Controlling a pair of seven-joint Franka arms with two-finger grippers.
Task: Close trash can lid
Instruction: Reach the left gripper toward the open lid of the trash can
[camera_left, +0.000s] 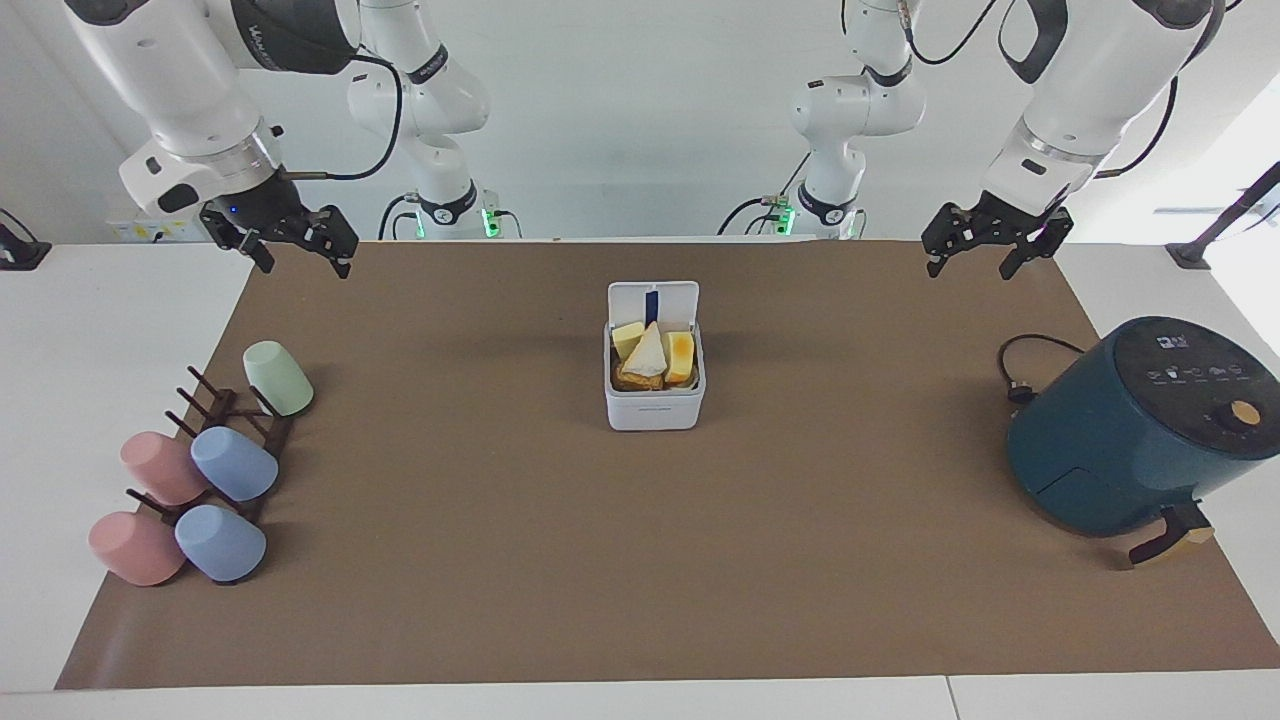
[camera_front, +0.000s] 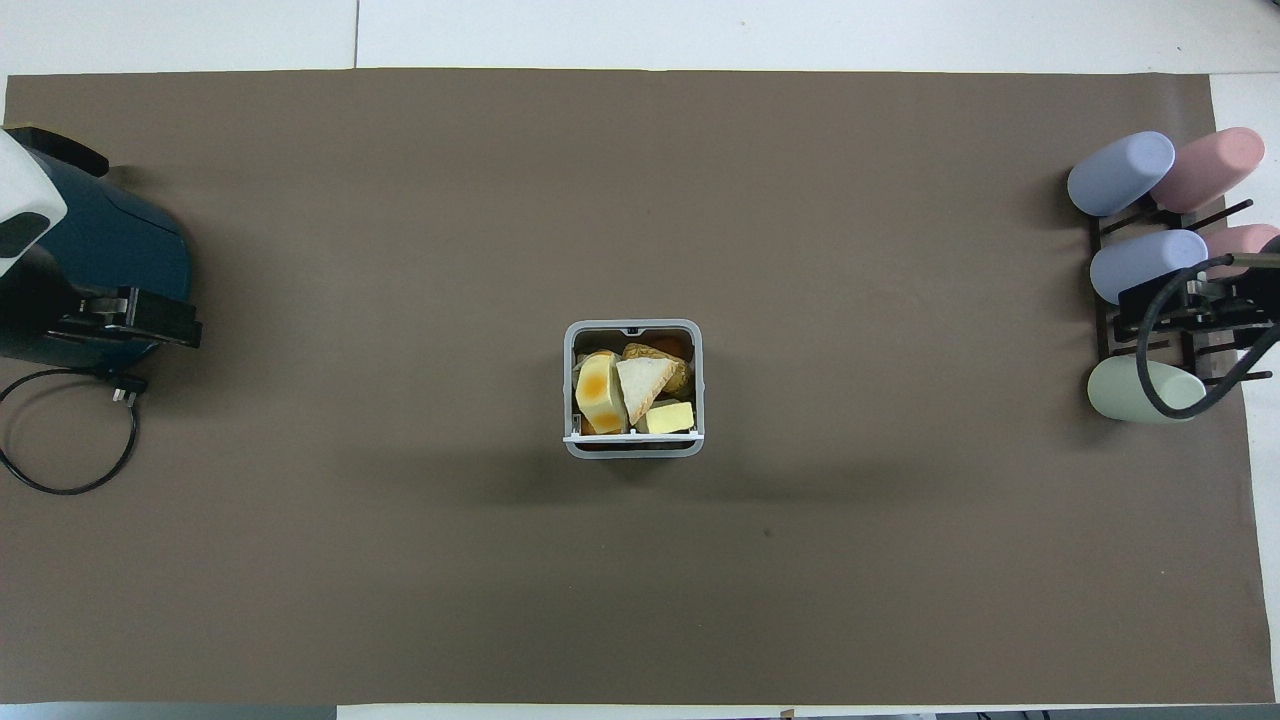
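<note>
**Lid up, both arms waiting at their ends of the table**

From my station I see the trash can (camera_left: 655, 400) sitting in the middle of the brown mat (camera_left: 500, 600), well apart from everything else. Its lid (camera_left: 653, 301) stands upright on the hinge, on the side of the can nearer to the robots, with a dark blue strip showing on its inner face. In the overhead view the lid appears only as a thin white edge (camera_front: 633, 436) along that side. The can is full of food pieces (camera_front: 632, 390): a yellow-orange block, a pale wedge, a small butter-yellow block and something brown beneath them.

The left gripper (camera_left: 983, 248) hangs in the air over the mat's edge at the left arm's end of the table, fingers spread apart and holding nothing. The right gripper (camera_left: 297, 245) hangs over the mat's edge at the right arm's end, its fingers likewise apart and holding nothing. Neither is near the can.

At the left arm's end I see a dark-teal air fryer (camera_left: 1135, 425) with its black cord (camera_front: 60, 440) looped on the mat. At the right arm's end a dark rack (camera_left: 235, 420) carries five cups: one pale green (camera_left: 278, 378), two blue and two pink.
</note>
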